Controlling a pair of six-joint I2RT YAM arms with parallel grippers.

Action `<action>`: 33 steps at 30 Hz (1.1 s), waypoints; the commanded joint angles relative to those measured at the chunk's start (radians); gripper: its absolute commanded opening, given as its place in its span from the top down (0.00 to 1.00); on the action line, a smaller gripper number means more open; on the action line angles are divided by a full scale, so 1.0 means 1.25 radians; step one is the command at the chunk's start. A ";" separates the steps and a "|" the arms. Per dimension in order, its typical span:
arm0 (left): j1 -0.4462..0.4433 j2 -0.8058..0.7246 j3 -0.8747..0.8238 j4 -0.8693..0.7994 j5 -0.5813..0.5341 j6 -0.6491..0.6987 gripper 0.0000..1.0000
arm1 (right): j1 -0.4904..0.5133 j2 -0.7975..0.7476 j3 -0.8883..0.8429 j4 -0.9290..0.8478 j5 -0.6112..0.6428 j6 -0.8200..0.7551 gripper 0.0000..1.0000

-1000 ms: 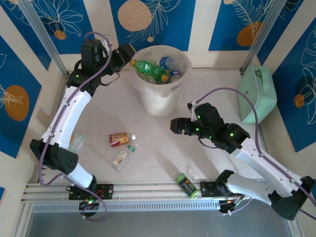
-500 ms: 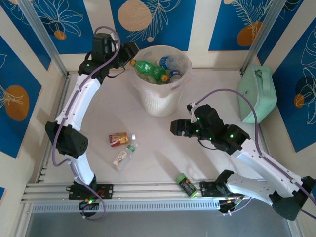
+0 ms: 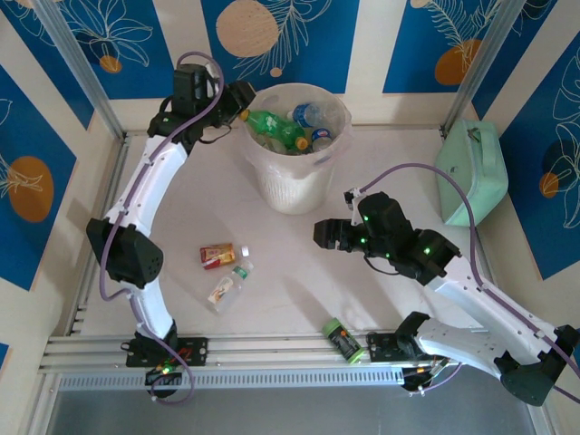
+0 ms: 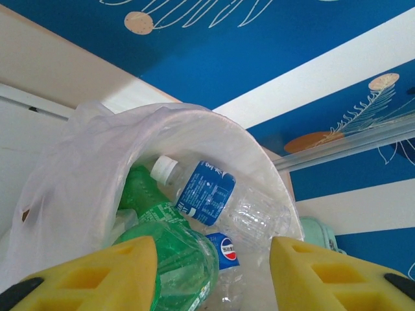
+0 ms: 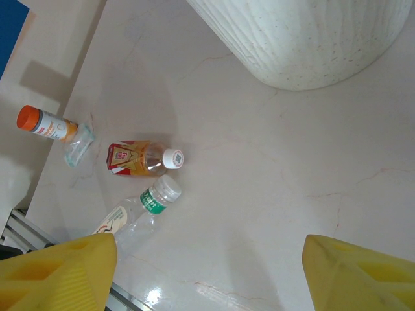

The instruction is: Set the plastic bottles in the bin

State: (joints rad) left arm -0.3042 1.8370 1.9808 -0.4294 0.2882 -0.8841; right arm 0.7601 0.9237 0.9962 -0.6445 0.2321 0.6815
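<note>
Over the last second my left arm has drawn its elbow in, while the right has barely shifted. The left gripper [image 3: 237, 95] hangs at the left rim of the bin [image 3: 299, 186], fingers apart and empty, above a green bottle [image 4: 172, 259] and a blue-labelled bottle [image 4: 206, 192] heaped inside. The right gripper [image 3: 324, 234] hovers wide open over the table [image 3: 208, 195], near a red-labelled bottle [image 3: 217, 256] and a clear bottle [image 3: 228, 286] lying loose.

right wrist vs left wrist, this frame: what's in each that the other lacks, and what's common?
Right wrist: the table with a red-labelled bottle, a green-labelled clear bottle and an orange-capped bottle lying loose. Left wrist: the inside of the bin, where a blue-labelled bottle and green bottles lie in the liner bag. Shared: the bin, seen as outer wall from the right wrist, as rim and interior from the left.
</note>
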 commanded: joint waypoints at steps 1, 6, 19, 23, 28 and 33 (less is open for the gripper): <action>-0.013 -0.042 -0.053 0.012 0.052 -0.014 0.51 | 0.003 -0.005 -0.009 0.006 0.004 0.002 0.24; -0.042 -0.097 -0.130 0.047 0.080 -0.012 0.51 | 0.000 -0.006 -0.010 0.005 0.007 0.001 0.25; -0.060 -0.296 -0.277 0.012 0.097 0.039 0.46 | -0.009 0.002 -0.010 0.015 -0.004 -0.001 0.25; -0.053 -0.450 -0.340 -0.161 -0.091 0.146 0.27 | -0.008 0.002 -0.012 0.011 -0.009 -0.004 0.25; -0.047 -0.585 -0.457 -0.383 -0.234 0.201 0.20 | -0.009 0.015 -0.023 0.019 -0.020 -0.004 0.25; -0.046 -0.714 -0.708 -0.430 -0.192 0.028 0.22 | -0.007 0.049 -0.019 0.035 -0.030 0.002 0.25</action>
State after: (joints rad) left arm -0.3676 0.9600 1.2407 -0.8207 0.0685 -0.7437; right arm 0.7525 0.9684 0.9829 -0.6315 0.2211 0.6815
